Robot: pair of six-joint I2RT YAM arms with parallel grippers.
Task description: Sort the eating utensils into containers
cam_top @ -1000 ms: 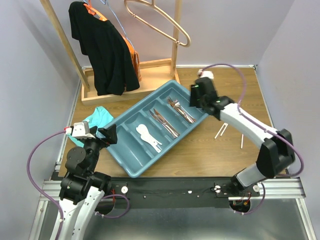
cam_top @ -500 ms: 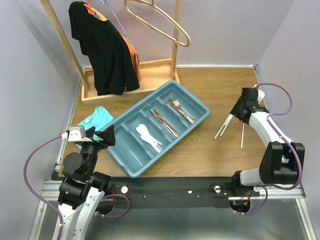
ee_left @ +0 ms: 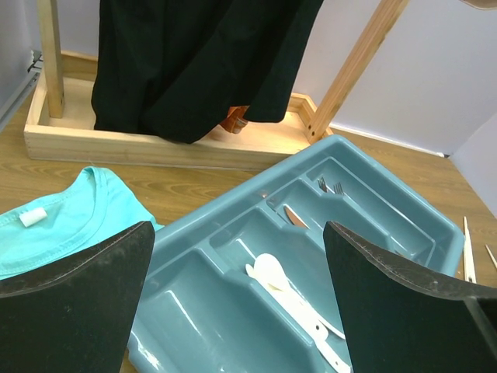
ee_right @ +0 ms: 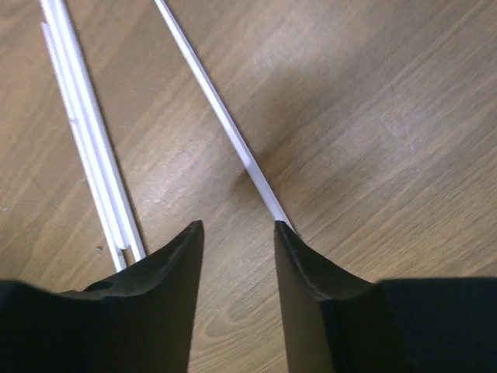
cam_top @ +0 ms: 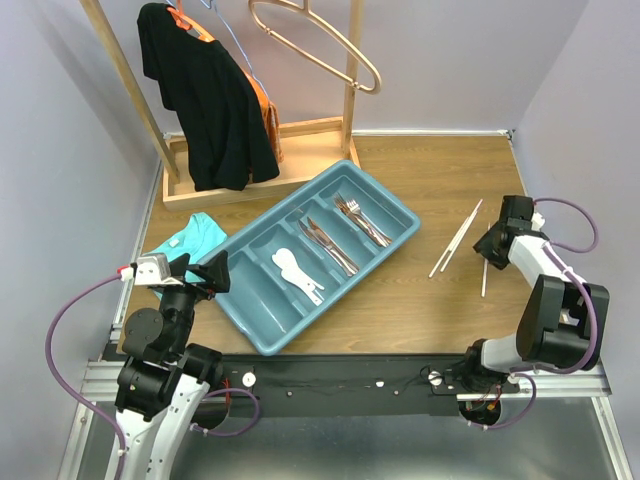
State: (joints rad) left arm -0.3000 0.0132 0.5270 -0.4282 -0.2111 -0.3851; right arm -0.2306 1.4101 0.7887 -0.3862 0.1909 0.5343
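Presently, right jaws: parted by a narrow gap and holding nothing, set low over the table [cam_top: 420, 300]. A single chopstick [ee_right: 217, 116] runs up to the tip of one finger, and I cannot tell whether it touches. A pair of chopsticks [ee_right: 85, 140] lies just beside, outside the other finger. Left jaws: spread wide, empty, raised over the near end of the teal tray [cam_top: 248, 285].

Tray contents, far compartment to near: forks [cam_top: 362, 220], knives [cam_top: 328, 245], white spoons [cam_top: 298, 272], then one bare compartment. The chopsticks lie well apart from the tray, on its right.

Handling, as I judge it: each stick is light, stiff, smooth and flat on the wood, so likely to roll or skate away from a closing finger. I would take one near mid-length, across its width, fingertips down at the table.

Writing: none I can read; the white tag on the teal cloth [ee_left: 62, 225] looks blank
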